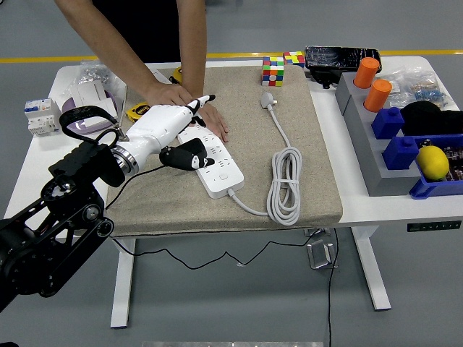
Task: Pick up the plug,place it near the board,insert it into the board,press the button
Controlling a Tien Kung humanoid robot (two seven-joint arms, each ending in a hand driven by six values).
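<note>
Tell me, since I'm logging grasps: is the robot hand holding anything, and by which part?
Nothing. The left robot hand hovers open over the power strip; the plug is on the strip, by the hand.

A: Location and condition of the plug (267, 99)?

B: Black, on the power strip, by the left robot hand. Its black cable runs off to the left.

A: And the board (215, 168)?

B: A white power strip lying flat and diagonally across the mat, left of its own coiled white cable. The cable enters at its near end. Its far end is covered, but the button is visible at the near end.
</note>
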